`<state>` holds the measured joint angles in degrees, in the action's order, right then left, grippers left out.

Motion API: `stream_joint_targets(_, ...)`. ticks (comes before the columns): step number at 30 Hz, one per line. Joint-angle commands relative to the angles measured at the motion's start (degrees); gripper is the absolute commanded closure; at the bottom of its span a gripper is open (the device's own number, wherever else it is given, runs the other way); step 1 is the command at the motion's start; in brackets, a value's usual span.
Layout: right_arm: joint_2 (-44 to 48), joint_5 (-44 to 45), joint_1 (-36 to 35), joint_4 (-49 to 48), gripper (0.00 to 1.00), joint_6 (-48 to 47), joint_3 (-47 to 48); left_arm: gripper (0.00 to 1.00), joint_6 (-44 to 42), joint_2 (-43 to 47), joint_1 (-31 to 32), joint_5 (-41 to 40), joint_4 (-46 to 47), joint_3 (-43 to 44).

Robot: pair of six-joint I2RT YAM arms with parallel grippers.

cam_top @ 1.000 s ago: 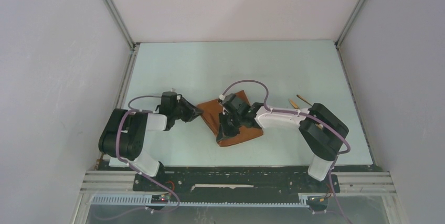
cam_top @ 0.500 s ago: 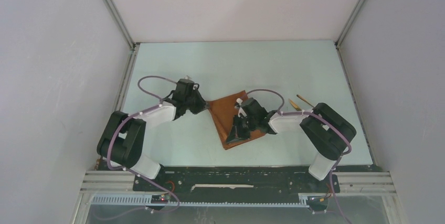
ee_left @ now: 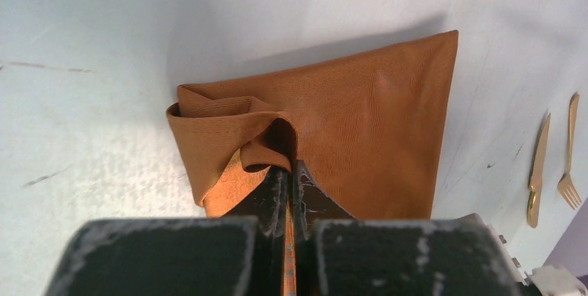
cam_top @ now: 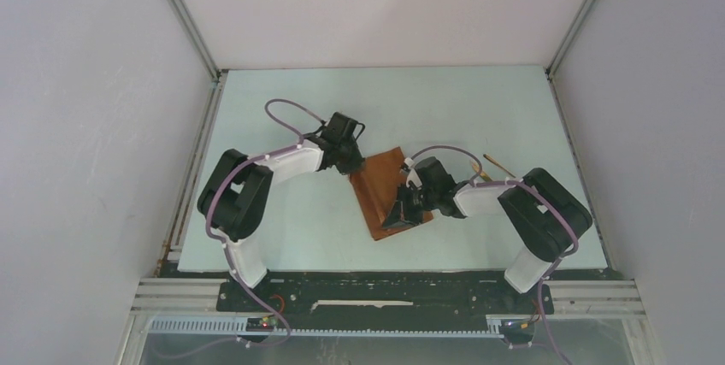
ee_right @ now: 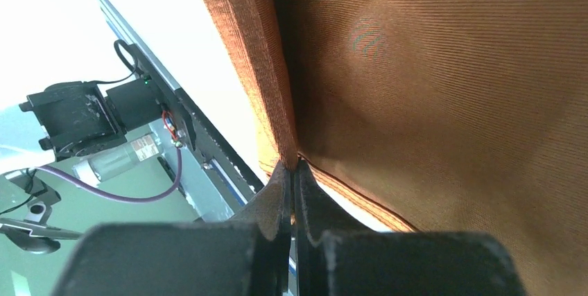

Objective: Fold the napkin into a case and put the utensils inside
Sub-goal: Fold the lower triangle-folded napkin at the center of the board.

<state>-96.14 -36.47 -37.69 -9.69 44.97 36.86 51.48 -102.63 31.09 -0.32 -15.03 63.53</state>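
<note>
The rust-orange napkin (cam_top: 385, 194) lies partly folded in the middle of the table. My left gripper (cam_top: 352, 160) is shut on its far-left corner, and the cloth bunches over the fingertips in the left wrist view (ee_left: 347, 123). My right gripper (cam_top: 402, 214) is shut on the napkin's near-left corner, with the cloth hanging close in front of the right wrist camera (ee_right: 430, 88). The two golden utensils (cam_top: 487, 166) lie on the table to the right, partly hidden behind the right arm. In the left wrist view a knife (ee_left: 537, 171) and a fork (ee_left: 570, 154) lie side by side.
White walls enclose the light green table (cam_top: 282, 228) on three sides. The black base rail (cam_top: 376, 288) runs along the near edge. The right arm's elbow (cam_top: 547, 211) stands beside the utensils.
Both grippers have carried the napkin to the right. The left gripper moved right and away from me, drawing its corner over the cloth. The napkin is now narrower.
</note>
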Motion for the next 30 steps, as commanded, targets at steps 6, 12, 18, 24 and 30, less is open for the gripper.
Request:
stream_joint_targets(6, 2.80, -0.45, 2.41, 6.77, 1.00, -7.58, -0.58, 1.00, 0.10, -4.65, 1.80, -4.72, -1.89, 9.67)
stream_joint_targets(12, 2.20, -0.44, 2.97, 6.87, 1.00, -8.55, -1.19, 1.00, -0.13, -5.47, 2.92, -5.15, -2.49, 11.59)
stream_joint_targets(18, 2.09, -0.44, 3.33, 6.18, 1.00, -8.54, -2.13, 1.00, -0.86, -5.78, 4.53, -7.02, -3.51, 13.69)
stream_joint_targets(24, 2.41, -0.20, 3.48, 6.47, 1.00, -9.03, -2.53, 1.00, -0.25, -6.56, 4.99, -7.02, -3.52, 14.49)
stream_joint_targets(30, 3.03, 0.67, 3.73, 7.10, 1.00, -9.61, -3.05, 1.00, -0.16, -8.16, 5.32, -6.25, -3.52, 16.34)
